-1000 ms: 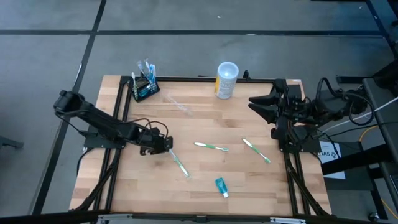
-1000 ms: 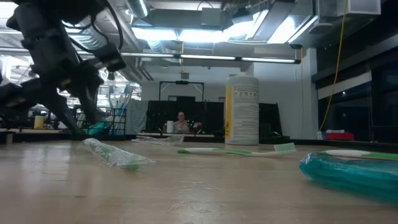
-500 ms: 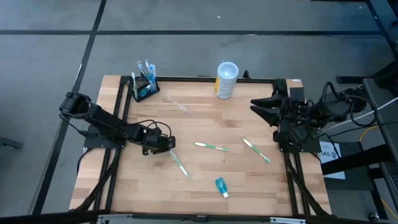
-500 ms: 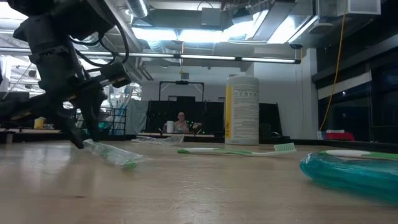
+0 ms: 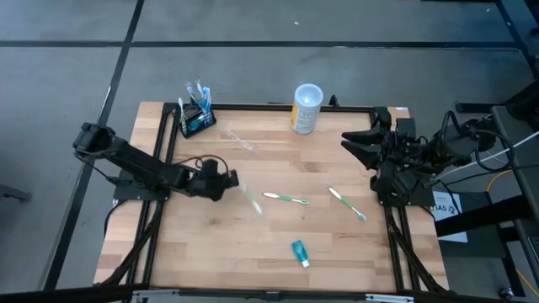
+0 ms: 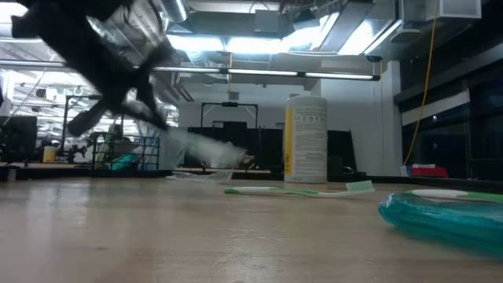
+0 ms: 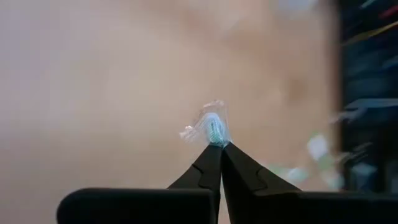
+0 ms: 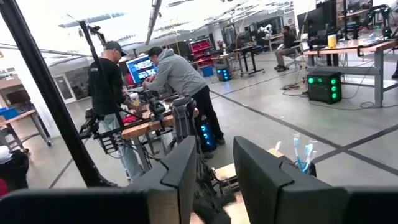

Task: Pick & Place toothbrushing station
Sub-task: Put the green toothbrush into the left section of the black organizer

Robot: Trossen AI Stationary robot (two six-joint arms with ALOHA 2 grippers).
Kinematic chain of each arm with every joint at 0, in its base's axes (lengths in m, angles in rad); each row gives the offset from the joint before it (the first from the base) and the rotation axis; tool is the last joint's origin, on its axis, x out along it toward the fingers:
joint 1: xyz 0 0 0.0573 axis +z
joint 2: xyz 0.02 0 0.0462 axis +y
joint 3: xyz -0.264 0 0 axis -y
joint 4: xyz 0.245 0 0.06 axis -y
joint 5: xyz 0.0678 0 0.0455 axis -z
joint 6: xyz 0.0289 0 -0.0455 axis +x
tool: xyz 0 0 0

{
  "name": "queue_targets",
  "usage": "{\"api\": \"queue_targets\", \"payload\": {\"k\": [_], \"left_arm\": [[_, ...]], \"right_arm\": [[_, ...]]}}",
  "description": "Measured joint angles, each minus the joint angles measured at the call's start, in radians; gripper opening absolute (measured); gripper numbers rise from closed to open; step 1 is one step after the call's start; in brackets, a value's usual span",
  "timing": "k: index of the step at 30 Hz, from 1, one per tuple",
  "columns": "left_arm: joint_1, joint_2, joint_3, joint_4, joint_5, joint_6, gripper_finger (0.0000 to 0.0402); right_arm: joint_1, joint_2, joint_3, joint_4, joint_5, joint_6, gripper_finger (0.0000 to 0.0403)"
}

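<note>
Clear-wrapped toothbrush (image 5: 251, 199) pinched in your shut left gripper (image 5: 234, 179).
Toothbrushing station (image 5: 196, 120) lies toward eleven o'clock; right gripper (image 5: 347, 143) waits open.

Table (image 5: 194, 252) mostly open wood. Obstacles are few and spread out: toothbrushing station (image 5: 196, 120) at the far left corner with brushes standing up in it, white-and-yellow cup (image 5: 306, 108) upright at the far edge, clear wrapper (image 5: 239, 140) flat between them. Mid-table: green toothbrush (image 5: 285, 199) and second green toothbrush (image 5: 347, 204) lying flat, well apart. Teal tube (image 5: 300, 252) near the front edge. Left gripper (image 5: 234, 179) sits over the left-centre with a wrapped toothbrush (image 7: 209, 126) pinched and lifted. Right gripper (image 5: 352, 143) is at the right edge. Near-left corner and the strip in front of the station are free.
</note>
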Motion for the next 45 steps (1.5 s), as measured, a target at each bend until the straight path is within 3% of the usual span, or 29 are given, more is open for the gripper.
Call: {"api": "queue_targets", "payload": {"k": [3,6,9,15,20,23,29,45], "left_arm": [[-0.011,-0.095,0.029,-0.068,-0.251,0.159,0.0002],[-0.010,-0.192,0.108,-0.256,-0.457,0.338,0.0002],[0.017,-0.257,0.208,-0.466,-0.562,0.508,0.0002],[0.188,-0.301,0.377,-0.730,-0.577,0.790,0.0002],[0.389,-0.305,0.480,-0.903,-0.670,0.881,0.0002],[0.517,-0.322,0.489,-0.921,-0.718,0.914,0.0002],[0.726,-0.328,0.489,-0.919,-0.687,0.948,0.0002],[0.820,-0.214,0.447,-0.869,-0.710,0.982,0.0002]], "right_arm": [[0.000,0.000,0.000,0.007,0.000,-0.011,0.0110],[0.000,0.000,0.000,0.007,0.000,-0.015,0.0110],[-0.001,0.000,0.000,0.007,0.000,-0.023,0.0110],[-0.014,0.000,0.000,0.007,0.000,-0.037,0.0110],[-0.014,0.000,0.000,0.009,0.000,-0.036,0.0110],[-0.014,0.000,0.000,0.015,0.000,-0.036,0.0110],[-0.014,0.000,0.000,0.029,0.004,-0.036,0.0110],[-0.014,0.000,0.000,0.038,0.018,-0.036,0.0110]]}}
